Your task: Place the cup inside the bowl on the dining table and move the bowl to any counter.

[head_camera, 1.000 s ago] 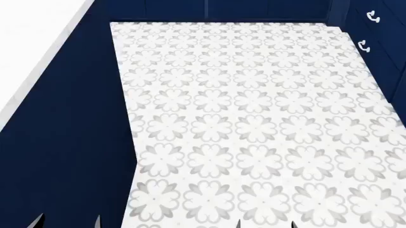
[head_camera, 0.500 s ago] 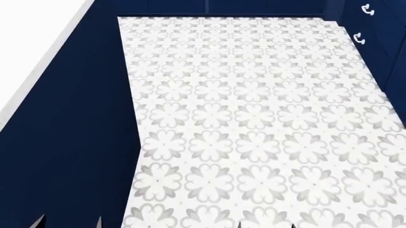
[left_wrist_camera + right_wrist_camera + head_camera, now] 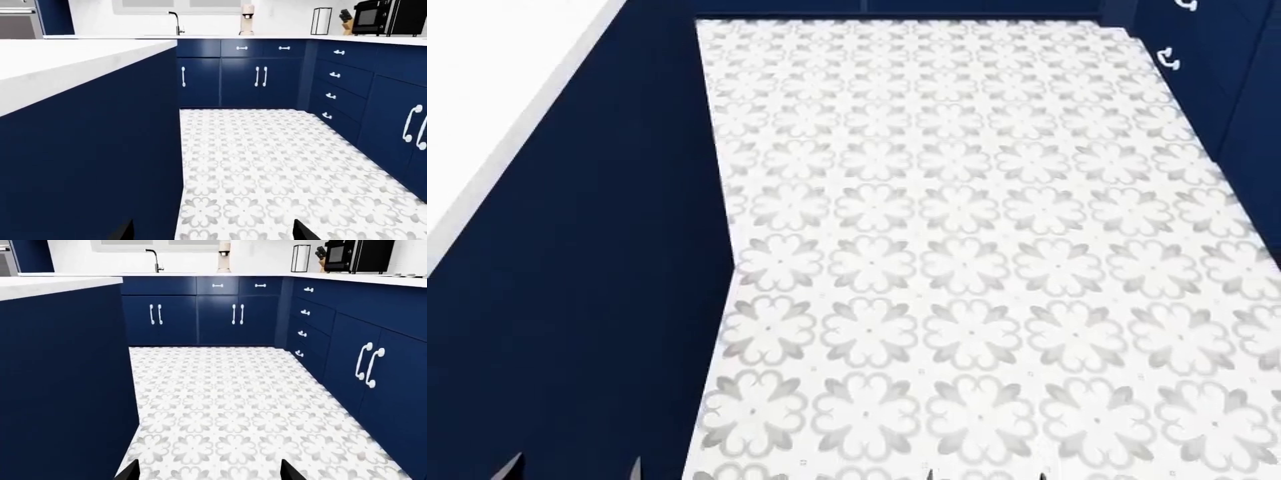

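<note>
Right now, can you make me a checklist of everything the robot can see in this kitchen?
Surface: patterned tile floor; white counter on a navy island.
Job's things: cup, bowl and dining table, nothing seen.
Clutter: faucet, knife block and black microwave on the far counter.
Grippers: left fingers and right fingers only show dark tips, spread apart, holding nothing.
Cables: nothing seen.
Surroundings: navy cabinets with white handles.
</note>
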